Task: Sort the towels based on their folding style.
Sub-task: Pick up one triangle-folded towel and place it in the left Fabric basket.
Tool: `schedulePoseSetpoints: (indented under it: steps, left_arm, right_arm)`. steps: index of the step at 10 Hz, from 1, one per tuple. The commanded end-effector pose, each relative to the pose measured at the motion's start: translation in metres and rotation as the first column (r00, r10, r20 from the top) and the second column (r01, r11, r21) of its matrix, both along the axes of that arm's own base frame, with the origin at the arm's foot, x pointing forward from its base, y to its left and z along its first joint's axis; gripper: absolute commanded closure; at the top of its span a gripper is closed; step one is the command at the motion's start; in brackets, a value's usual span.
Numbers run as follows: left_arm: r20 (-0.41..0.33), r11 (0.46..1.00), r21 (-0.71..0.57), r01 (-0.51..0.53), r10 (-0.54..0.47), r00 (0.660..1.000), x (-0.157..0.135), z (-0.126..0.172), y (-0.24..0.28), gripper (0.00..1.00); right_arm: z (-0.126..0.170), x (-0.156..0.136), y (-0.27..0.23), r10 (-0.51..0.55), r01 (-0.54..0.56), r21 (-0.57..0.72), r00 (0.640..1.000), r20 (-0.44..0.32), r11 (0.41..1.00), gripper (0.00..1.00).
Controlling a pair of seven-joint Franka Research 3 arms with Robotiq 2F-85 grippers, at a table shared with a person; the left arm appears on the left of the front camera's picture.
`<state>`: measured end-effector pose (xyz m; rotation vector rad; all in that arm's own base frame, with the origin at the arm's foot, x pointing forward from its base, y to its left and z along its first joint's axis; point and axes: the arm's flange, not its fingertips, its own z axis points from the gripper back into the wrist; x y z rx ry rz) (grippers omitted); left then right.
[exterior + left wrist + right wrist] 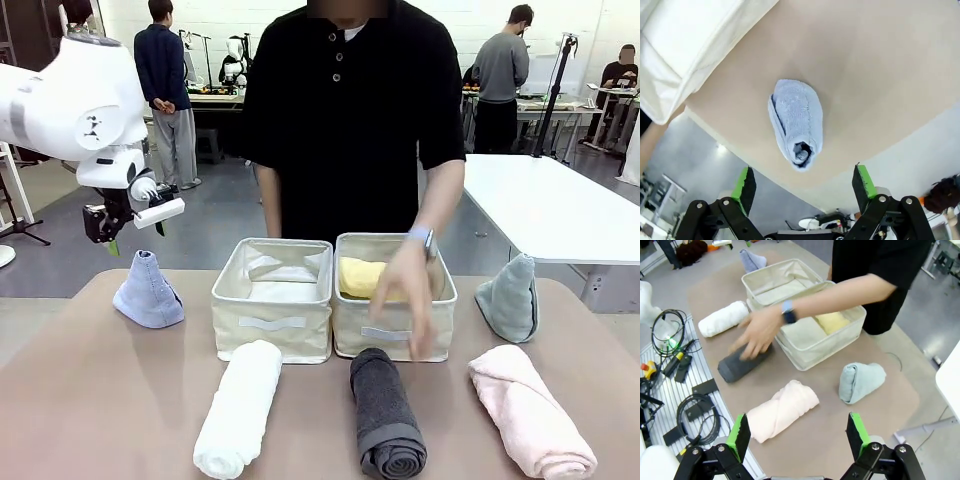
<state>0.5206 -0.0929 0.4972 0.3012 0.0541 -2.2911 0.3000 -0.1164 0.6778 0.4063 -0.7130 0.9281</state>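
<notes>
Left gripper (804,176): spread wide, empty. Straight ahead of its fingers (744,184), centred between them but apart: light blue cone towel (795,117), upright on the table (880,75). Best to descend squarely, straddle below the tip, pinch gently, preserving the fold.
</notes>
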Motion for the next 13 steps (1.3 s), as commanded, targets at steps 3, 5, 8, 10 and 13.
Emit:
schedulePoseSetpoints:
  steps: [3, 5, 8, 10, 13]
  left_arm:
    - [-0.098, 0.999, 0.040, 0.030, -0.026, 0.995, 0.038, -0.012, -0.003, 0.00]
    - [-0.202, 0.999, 0.017, 0.047, -0.043, 0.978, 0.048, -0.031, -0.007, 0.00]
    - [-0.212, 0.999, 0.037, 0.018, -0.010, 0.977, 0.049, -0.050, -0.006, 0.00]
    - [-0.176, 1.000, 0.022, 0.013, -0.009, 0.984, 0.047, -0.051, 0.001, 0.58]
    - [-0.181, 1.000, 0.029, -0.010, 0.015, 0.983, 0.048, -0.047, 0.003, 1.00]
  right_arm:
    - [-0.006, 0.001, 0.002, 0.010, -0.010, 0.021, 1.000, 0.018, 1.000, 0.00]
    - [-0.006, 0.001, 0.002, 0.010, -0.010, 0.021, 1.000, 0.018, 1.000, 0.00]
    - [-0.006, 0.001, 0.002, 0.010, -0.010, 0.021, 1.000, 0.018, 1.000, 0.00]
    - [-0.006, 0.001, 0.002, 0.010, -0.010, 0.021, 1.000, 0.018, 1.000, 0.00]
    - [-0.006, 0.001, 0.002, 0.010, -0.010, 0.021, 1.000, 0.018, 1.000, 0.00]
